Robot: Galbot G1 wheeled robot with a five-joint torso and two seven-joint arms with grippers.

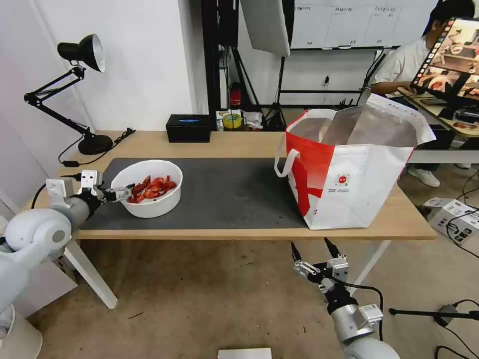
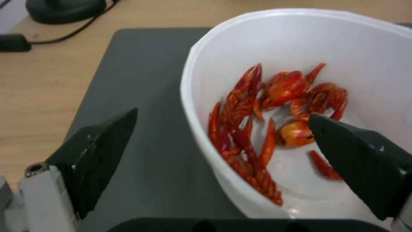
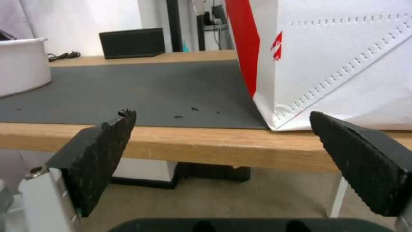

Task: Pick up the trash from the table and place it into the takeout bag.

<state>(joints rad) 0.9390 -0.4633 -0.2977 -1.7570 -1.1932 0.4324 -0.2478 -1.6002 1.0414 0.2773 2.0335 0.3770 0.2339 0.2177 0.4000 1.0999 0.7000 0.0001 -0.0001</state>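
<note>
The trash here is a white round bowl (image 1: 149,187) of red crayfish shells (image 2: 257,106), standing on the left part of the dark grey mat (image 1: 224,192) of the table (image 1: 239,142). My left gripper (image 1: 127,193) is open at the bowl's left rim; in the left wrist view (image 2: 222,114) one finger is outside the wall over the mat and the other is inside, above the shells. The red-and-white takeout bag (image 1: 349,169) stands open at the table's right end. My right gripper (image 1: 310,243) hangs open below the table's front edge, in front of the bag (image 3: 343,58).
A black tissue box (image 1: 188,128) sits at the table's back edge and a black desk lamp (image 1: 80,55) stands on the back left corner, its cord trailing on the wood. Cables and a white box (image 1: 449,212) lie on the floor at the right.
</note>
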